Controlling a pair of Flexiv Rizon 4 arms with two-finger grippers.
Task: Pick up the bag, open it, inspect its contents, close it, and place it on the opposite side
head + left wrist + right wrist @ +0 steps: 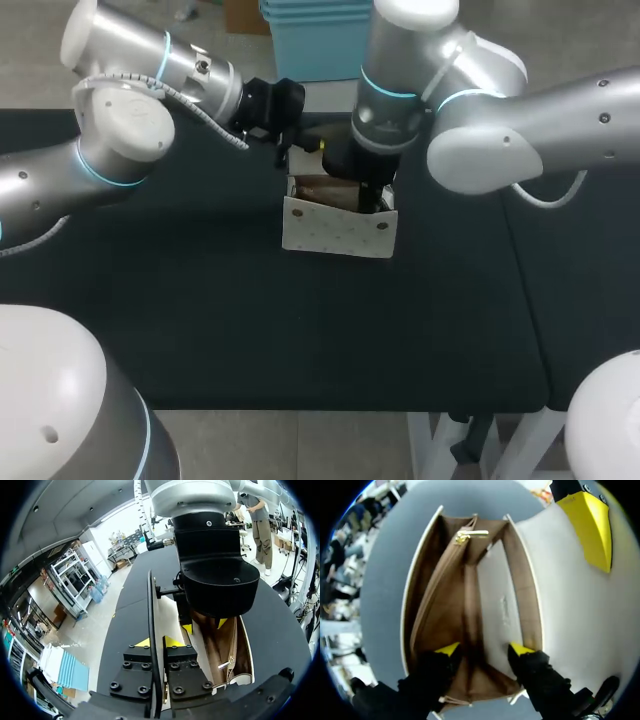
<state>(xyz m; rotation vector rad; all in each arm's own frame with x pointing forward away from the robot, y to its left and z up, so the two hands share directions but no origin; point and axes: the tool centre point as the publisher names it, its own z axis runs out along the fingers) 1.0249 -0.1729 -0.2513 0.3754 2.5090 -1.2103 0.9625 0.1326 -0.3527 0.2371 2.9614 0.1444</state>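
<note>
The white dotted bag (335, 232) is standing upright around the middle of the black table (200, 300), with its mouth gaping wide open. The left gripper (158, 642) is pinching the bag's flap (570, 595). Its two yellow tips are sitting tight together with the flap's edge sandwiched between them, and the flap is lying out to the side of the opening. The right gripper (485, 650) is hanging straight down from above and poking into the bag. Its fingers are spread apart, both on the flap side of the tan middle pocket, with nothing clamped between them. Tan lining is showing inside, and a gold zipper pull (470, 534) is sitting at the end of the middle pocket farthest from the right gripper's tips. Both arms are crowding in over the bag from opposite sides.
</note>
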